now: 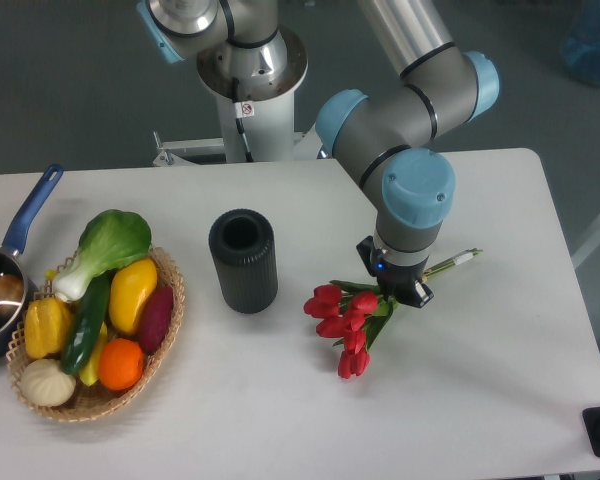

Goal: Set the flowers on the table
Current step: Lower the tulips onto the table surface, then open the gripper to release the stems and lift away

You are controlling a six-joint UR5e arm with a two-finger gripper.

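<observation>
Flowers [345,322]: red tulip bunch, lay low over the white table [480,400], right of centre; whether the heads touched the top could not be told.

Fixed camera, only view:
- Held by the gripper [398,291] at the leafy neck, just where heads met stems; jaws mostly hidden under the wrist, judged clamped on the bunch since it hung from that point.
- Long axis ran diagonal: heads down and to the picture's lower left of the gripper, stem ends [458,260] out past the gripper to the upper right, rising slightly.
- Heads fanned below and left of the gripper; stems thin, pale green, tied together, clear of the table edge.
- Arm came in from above and behind, blue-capped wrist directly over the grip point.
- Black cylinder [244,260], upright and open-topped, stood left of the heads, near but apart.
- Basket [82,408] of produce further left, well apart; pot [5,290] with blue handle at the far left edge.

Judgement: bunch nearly laid flat; release called for a short drop along the vertical, then opening, with bare table under both heads and stems. Risk slight: stems rolling on release.
</observation>
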